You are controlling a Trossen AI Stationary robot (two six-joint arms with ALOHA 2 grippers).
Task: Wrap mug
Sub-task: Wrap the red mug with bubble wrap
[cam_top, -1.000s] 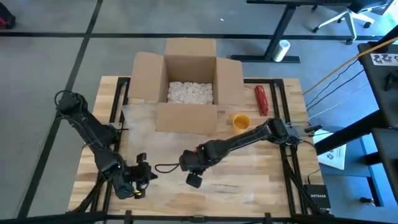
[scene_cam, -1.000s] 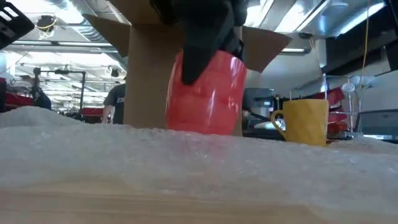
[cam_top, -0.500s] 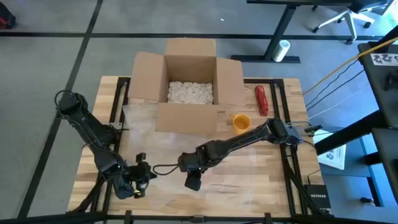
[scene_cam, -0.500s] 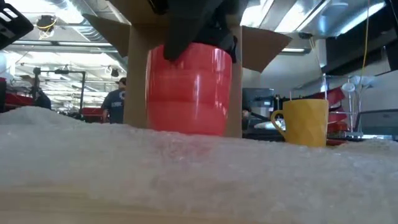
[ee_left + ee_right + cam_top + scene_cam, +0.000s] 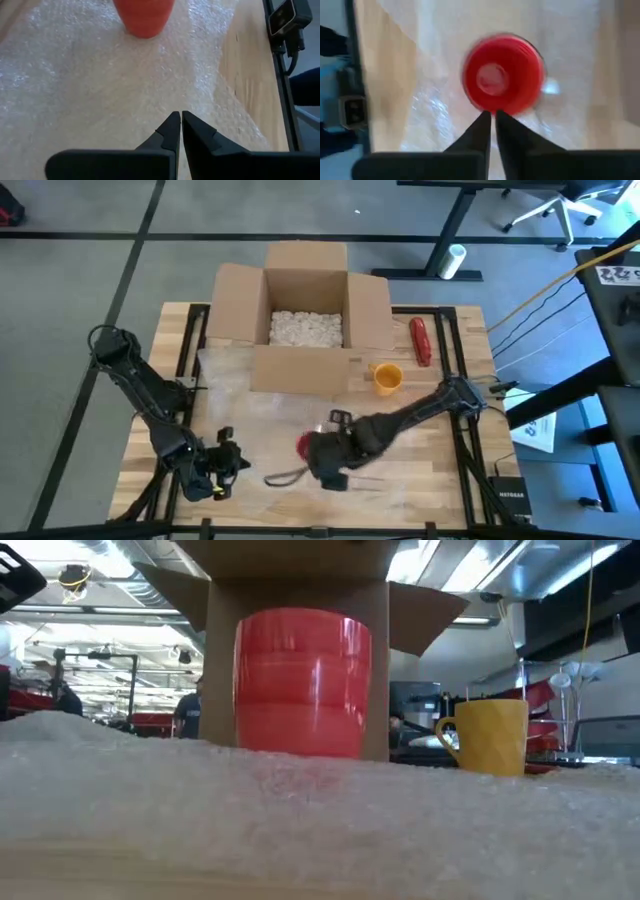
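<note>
Mug (image 5: pixel 303 680): red, glossy, ribbed, round, standing on clear bubble wrap (image 5: pixel 300 810) at table centre-front, at 6 o'clock from the cardboard box (image 5: pixel 305 315). Right gripper (image 5: pixel 490 125) hangs directly above it, fingers nearly touching, holding nothing. Left gripper (image 5: pixel 179 131) at 9 o'clock from the mug, likewise pinched narrow and empty. Yellow mug (image 5: pixel 490 735) at 1 o'clock.

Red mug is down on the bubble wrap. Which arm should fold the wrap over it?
Left, probably. The left hand sits low over the bubble wrap, facing the red mug. The right hand hangs directly above the mug, off the sheet.
</note>
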